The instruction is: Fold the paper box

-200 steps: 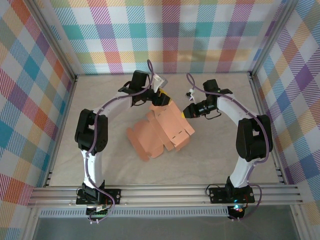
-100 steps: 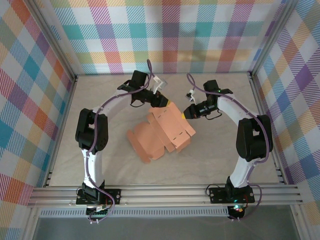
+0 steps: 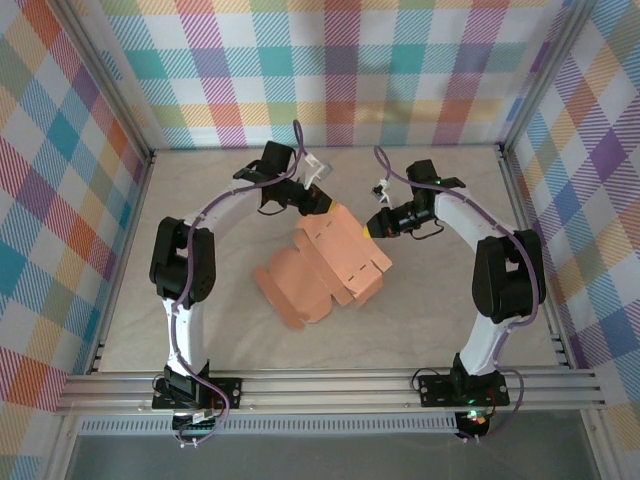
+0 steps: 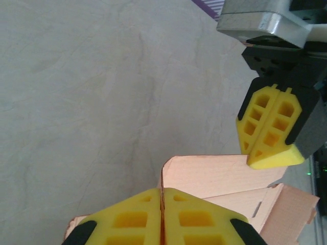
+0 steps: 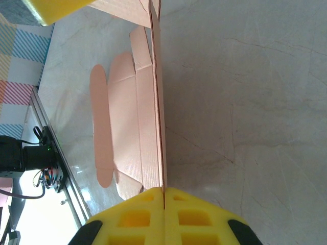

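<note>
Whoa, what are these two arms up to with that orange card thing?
They are folding a paper box, half-formed on the table. The left arm has its jaws shut on the card's far edge, and the right arm pinches a panel midway along its right edge. Several flaps lie flat.

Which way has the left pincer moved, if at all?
Yes, slightly. In the top view the left pincer edged away from the back wall, shutting on the far edge of the paper box.
</note>
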Controlling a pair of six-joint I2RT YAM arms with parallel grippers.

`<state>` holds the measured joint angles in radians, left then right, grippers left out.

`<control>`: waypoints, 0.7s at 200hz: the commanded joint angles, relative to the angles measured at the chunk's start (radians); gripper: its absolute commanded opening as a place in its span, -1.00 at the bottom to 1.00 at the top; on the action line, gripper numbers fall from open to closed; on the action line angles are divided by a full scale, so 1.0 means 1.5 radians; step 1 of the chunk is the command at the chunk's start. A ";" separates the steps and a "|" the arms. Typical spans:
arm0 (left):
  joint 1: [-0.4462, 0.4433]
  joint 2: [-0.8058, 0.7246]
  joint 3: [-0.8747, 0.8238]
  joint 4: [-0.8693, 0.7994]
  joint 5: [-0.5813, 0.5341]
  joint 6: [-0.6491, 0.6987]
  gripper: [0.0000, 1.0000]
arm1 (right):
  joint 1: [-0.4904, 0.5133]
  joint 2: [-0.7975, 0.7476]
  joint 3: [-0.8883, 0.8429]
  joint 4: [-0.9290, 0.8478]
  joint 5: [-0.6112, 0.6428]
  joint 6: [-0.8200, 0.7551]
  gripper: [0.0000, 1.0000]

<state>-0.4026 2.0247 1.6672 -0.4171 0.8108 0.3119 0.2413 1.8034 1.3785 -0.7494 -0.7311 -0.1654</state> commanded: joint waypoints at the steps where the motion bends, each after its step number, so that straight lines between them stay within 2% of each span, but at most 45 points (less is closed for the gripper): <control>1: -0.029 -0.060 -0.021 0.003 -0.073 0.020 -0.85 | -0.004 -0.013 0.007 0.003 -0.015 0.010 -1.00; 34: -0.067 -0.115 -0.113 0.117 -0.176 0.022 -0.86 | -0.004 -0.010 0.014 0.002 -0.022 0.019 -1.00; 62: -0.108 -0.143 -0.157 0.160 -0.285 0.034 -0.92 | -0.004 -0.006 0.015 0.007 -0.025 0.031 -1.00; 140: -0.202 -0.174 -0.223 0.229 -0.434 0.065 -0.86 | -0.006 0.008 0.020 0.019 -0.030 0.064 -1.00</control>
<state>-0.6327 1.8050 1.3575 -0.1116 0.1959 0.3729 0.2356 1.8038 1.3785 -0.7738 -0.7353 -0.0971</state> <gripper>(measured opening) 0.071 0.044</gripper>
